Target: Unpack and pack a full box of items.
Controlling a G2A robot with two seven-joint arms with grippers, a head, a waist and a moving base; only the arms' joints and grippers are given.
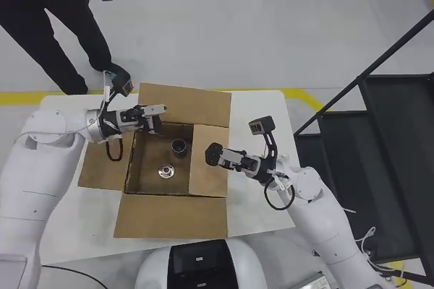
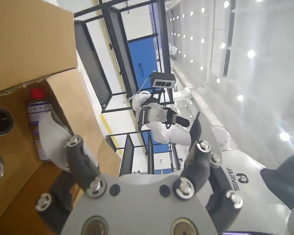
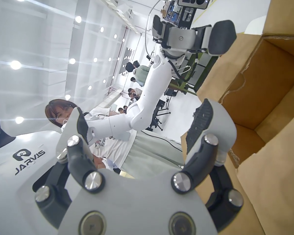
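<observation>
Looking into the brown cardboard box (image 1: 170,217), set open at the middle of the white table (image 1: 246,213) with three flaps folded outward and the right one leaning inward: a short dark hollow cylinder (image 1: 179,147) toward the far wall, a round metal flange (image 1: 166,171) flat on the mid-floor, and a purple-labelled spray can (image 2: 38,123) with a red cap lying against a side wall.

Judged as the unpacking half of the job, with several goods waiting inside.

Above the box's far-left corner, the left gripper (image 1: 159,110), fingers spread and empty. Over the right flap, the right gripper (image 1: 211,153) — likewise spread, nothing between.

Next, most likely: lower one gripper into the box and close on a single item. Calls for a steep wrist to clear the walls and flaps. Cylinder probably the easiest grab — flange low and awkward, can under the right flap.
</observation>
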